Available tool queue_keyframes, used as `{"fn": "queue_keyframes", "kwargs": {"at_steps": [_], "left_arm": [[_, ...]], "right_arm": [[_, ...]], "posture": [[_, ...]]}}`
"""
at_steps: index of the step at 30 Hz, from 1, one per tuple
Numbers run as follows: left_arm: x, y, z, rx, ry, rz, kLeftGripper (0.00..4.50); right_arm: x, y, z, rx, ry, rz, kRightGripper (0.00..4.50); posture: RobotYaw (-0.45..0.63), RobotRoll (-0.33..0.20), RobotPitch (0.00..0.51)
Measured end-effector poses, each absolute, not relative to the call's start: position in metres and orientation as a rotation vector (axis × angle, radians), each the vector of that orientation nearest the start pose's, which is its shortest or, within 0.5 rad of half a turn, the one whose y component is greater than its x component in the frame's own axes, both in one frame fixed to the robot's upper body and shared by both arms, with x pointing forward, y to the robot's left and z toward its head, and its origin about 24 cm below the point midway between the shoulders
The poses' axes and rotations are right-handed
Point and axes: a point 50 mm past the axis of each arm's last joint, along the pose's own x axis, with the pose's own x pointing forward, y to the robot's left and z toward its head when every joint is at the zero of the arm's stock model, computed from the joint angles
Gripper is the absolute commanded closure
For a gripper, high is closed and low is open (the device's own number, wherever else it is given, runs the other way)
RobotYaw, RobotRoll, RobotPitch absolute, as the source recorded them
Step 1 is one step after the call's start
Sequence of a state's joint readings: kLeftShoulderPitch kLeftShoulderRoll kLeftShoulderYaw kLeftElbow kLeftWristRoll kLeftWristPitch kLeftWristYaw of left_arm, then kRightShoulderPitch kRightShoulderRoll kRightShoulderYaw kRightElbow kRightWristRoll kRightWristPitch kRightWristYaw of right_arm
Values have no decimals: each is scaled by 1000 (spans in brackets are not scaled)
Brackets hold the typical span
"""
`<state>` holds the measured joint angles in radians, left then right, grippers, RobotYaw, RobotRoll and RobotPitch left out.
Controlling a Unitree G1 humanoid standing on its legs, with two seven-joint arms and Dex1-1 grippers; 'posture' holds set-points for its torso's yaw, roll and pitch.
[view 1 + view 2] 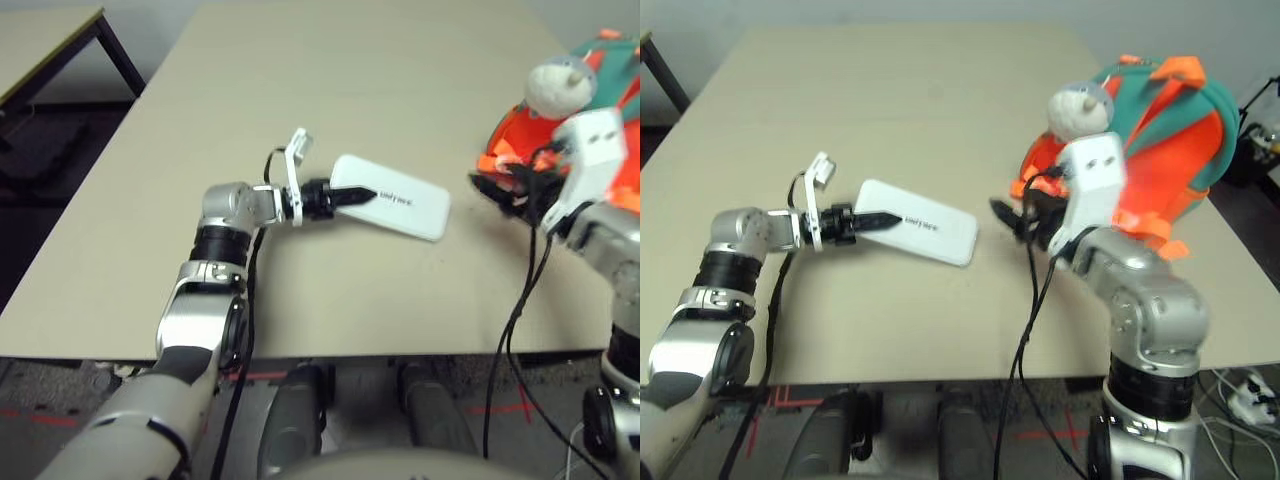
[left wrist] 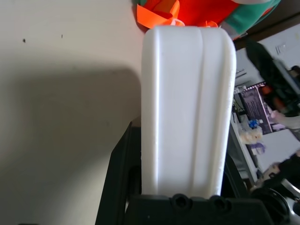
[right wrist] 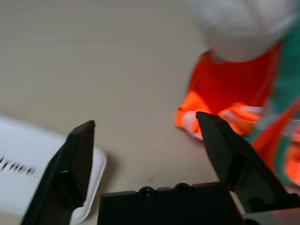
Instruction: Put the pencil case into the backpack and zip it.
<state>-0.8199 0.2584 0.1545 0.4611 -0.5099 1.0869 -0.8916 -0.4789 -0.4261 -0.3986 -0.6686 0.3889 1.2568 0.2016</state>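
White pencil case point(image 1: 410, 205), centre frame, is clasped between left gripper's point(image 1: 355, 196) fingers. Right gripper's point(image 3: 147, 159) fingers, right of centre, are spread wide, empty.

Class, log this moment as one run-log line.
left hand: shut on pencil case | right hand: open, empty | backpack: on table

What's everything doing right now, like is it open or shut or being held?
Left tool: closed on the pencil case
Right tool: open, empty
Pencil case: held, shut
Backpack: on the table; can't tell if zipped
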Motion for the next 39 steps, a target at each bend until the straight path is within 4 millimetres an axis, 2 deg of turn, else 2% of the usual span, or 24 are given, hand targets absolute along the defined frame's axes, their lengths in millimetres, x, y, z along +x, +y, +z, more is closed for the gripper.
{"fn": "queue_keyframes", "kwargs": {"at_steps": [7,14,25,34,37,39], "left_arm": [[339,121,134,-592,523,-1047,3086],[341,117,135,-580,512,-1043,3086],[341,115,136,-583,508,-1042,3086],[341,115,136,-586,507,-1038,3086],[341,115,136,-588,507,-1036,3086],[341,115,136,-589,507,-1035,3086]], "right_arm": [[256,-225,235,-81,-41,-94,0],[270,-246,235,-106,-117,-293,0],[300,-260,217,-56,-91,-361,0],[312,-264,212,-56,-90,-391,0],[313,-265,211,-57,-88,-398,785],[313,-265,211,-60,-92,-399,1494]], "posture": [[-93,0,168],[-64,0,164],[-28,0,159],[-18,0,157],[-17,0,157],[-16,0,158]]}}
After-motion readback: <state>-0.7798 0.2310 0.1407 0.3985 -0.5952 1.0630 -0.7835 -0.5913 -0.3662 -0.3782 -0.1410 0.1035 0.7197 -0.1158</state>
